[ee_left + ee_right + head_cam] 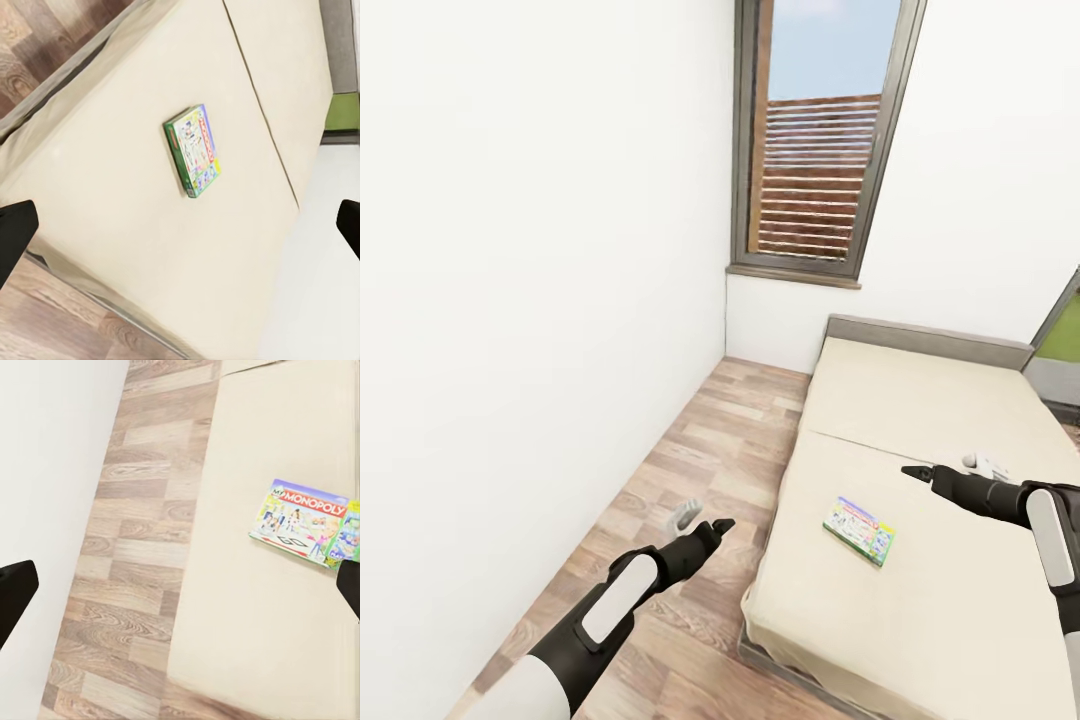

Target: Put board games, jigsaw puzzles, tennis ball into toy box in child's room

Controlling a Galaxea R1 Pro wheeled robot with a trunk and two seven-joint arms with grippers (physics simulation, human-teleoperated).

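Here, flat glossy Monopoly box (859, 530) (green-edged), beige bed (920, 420)

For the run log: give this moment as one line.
phase: approach bed | target: Monopoly board game flat on mattress, untouched | left gripper: open, over floor | right gripper: open, over bed

A Monopoly board game (859, 530) lies flat on the bed (920, 620), cover up, its long sides skewed to the bed's edges. It is a thin rectangular box with green edges, a red band bearing the white title, and a bright cartoon-printed cover. It sits on the nearer half of the mattress, closer to the side edge along the wood floor than to the opposite edge, near the seam across the beige cover. The bed is low, with a plain beige cover and a low grey headboard against the window wall.
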